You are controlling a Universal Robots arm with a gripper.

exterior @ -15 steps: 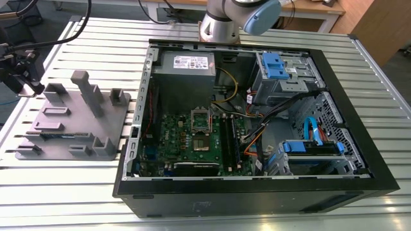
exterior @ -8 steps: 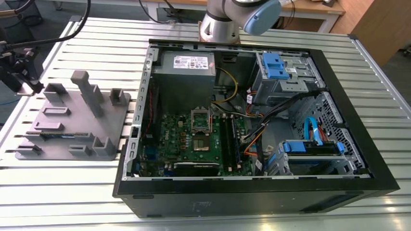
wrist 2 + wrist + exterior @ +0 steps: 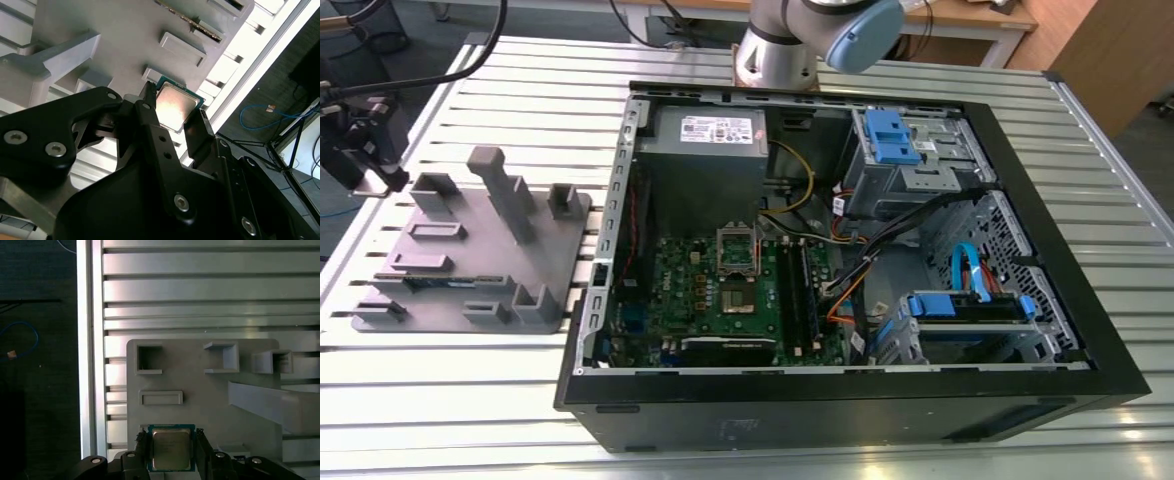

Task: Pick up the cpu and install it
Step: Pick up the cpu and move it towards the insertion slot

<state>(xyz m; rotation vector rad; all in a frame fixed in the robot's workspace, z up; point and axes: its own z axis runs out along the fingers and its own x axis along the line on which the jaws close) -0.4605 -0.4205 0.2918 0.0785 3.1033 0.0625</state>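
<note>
Ribbed, silvery aluminium bench (image 3: 480,400) underneath, with dark floor (image 3: 40,390) and a loop of blue cable (image 3: 35,335) past its edge. Toward the exterior view's left, a flat grey plastic fixture plate (image 3: 467,250) with upright blocks and shallow pockets. To the fixture's right in that view, an open black computer case (image 3: 854,400) lying on its side, with a green motherboard (image 3: 707,300) and a dark metal-framed socket (image 3: 736,250) inside.

At the fixture's far left corner in the exterior view, the black two-fingered hand (image 3: 376,180). In both wrist views, pinching the small flat square cpu (image 3: 171,450) (image 3: 176,102), pale silvery metal top up and green rim showing. One dark finger (image 3: 142,445) against one edge, its twin against the opposite edge, chip squarely between the tips. Seen over the fixture's rim, just beside a small rectangular raised outline on the plate. Lifted clear of the fixture, not touching it. Well apart from the socket in the case.
</note>
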